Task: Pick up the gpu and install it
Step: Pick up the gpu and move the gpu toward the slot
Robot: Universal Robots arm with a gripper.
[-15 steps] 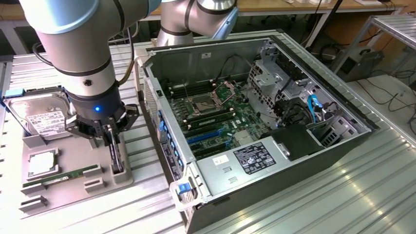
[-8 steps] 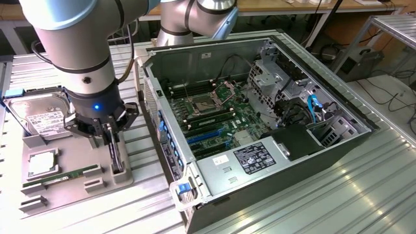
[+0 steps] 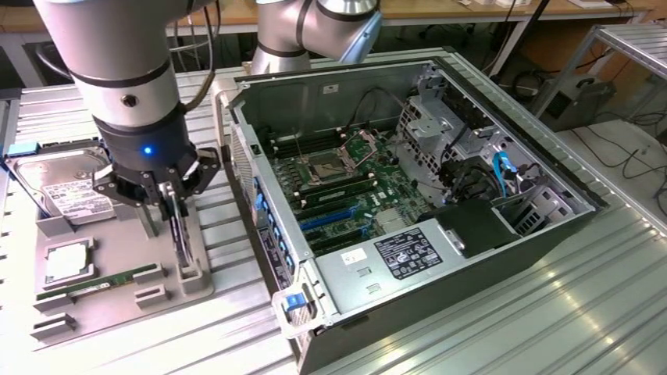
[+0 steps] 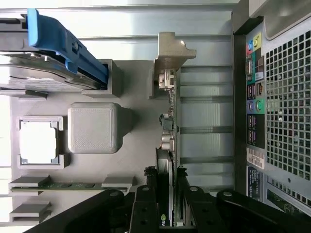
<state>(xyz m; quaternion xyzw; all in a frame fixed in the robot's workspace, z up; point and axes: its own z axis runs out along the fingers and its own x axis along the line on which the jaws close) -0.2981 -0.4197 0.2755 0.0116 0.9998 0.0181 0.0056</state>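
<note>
The gpu point(image 3: 183, 241) stands on edge in a slotted holder at the near right corner of the grey parts tray point(image 3: 120, 250), at the exterior view's left. My gripper point(image 3: 173, 212) comes down on it from above, with a finger on each side of the thin dark card. In the wrist view the gpu point(image 4: 167, 141) shows edge-on, running away from my gripper point(image 4: 166, 184), whose black fingers point(image 4: 146, 194) are shut against its two faces. The card's lower end sits at the holder.
The open computer case point(image 3: 490, 258) lies right of the tray, its motherboard and blue expansion slots point(image 3: 325, 220) exposed. Its rear port panel point(image 4: 255, 97) is close beside the card. The tray also carries a hard drive point(image 3: 62, 187), a processor point(image 3: 65, 262) and a green memory stick point(image 3: 99, 281).
</note>
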